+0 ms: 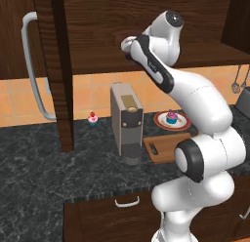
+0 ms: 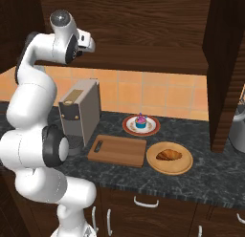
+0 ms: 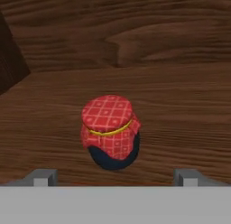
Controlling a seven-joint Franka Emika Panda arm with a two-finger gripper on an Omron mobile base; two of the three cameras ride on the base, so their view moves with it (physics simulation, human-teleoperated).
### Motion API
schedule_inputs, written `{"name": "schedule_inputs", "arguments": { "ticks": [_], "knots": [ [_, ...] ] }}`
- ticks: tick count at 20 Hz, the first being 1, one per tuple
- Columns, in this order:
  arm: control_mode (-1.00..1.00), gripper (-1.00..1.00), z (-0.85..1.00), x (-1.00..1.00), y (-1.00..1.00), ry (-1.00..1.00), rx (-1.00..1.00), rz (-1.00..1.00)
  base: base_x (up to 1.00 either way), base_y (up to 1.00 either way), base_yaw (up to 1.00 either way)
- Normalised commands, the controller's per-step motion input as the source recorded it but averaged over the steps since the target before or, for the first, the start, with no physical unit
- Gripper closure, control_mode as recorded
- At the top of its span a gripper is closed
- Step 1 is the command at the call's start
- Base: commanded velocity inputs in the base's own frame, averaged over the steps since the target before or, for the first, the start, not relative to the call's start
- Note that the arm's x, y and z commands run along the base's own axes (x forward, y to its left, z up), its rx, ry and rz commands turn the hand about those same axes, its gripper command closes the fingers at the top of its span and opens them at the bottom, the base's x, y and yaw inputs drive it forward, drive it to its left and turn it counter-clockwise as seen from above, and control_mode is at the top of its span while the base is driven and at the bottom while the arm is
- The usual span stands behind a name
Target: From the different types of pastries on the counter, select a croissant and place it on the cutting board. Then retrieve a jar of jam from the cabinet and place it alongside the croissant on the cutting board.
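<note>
End effector [image 3: 115,177] is standing wide open and empty before one jar of jam [image 3: 110,130] on the cabinet [image 3: 180,105] shelf.
Left base view is showing two cupcakes [image 1: 93,119]; right base view is showing one croissant [image 2: 169,155] on its plate [image 2: 169,168] beside the cutting board [image 2: 117,150].
</note>
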Motion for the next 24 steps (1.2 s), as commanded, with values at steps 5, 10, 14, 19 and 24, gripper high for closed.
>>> {"name": "schedule_inputs", "arguments": {
  "ticks": [5,10,14,19,24],
  "knots": [
    [-1.00,-1.00,0.00,0.31,0.28,0.00,0.00,0.04,0.00,0.00,0.00],
    [-1.00,-1.00,0.00,0.18,0.01,0.00,0.00,0.05,0.00,0.00,0.00],
    [-1.00,-1.00,0.00,0.12,0.00,0.00,0.00,0.05,0.00,0.00,0.00],
    [-1.00,-1.00,0.00,0.11,0.07,0.00,0.00,0.03,0.00,0.00,0.00],
    [-1.00,-1.00,0.00,0.08,0.06,0.00,0.00,0.03,0.00,0.00,0.00]
  ]
}}
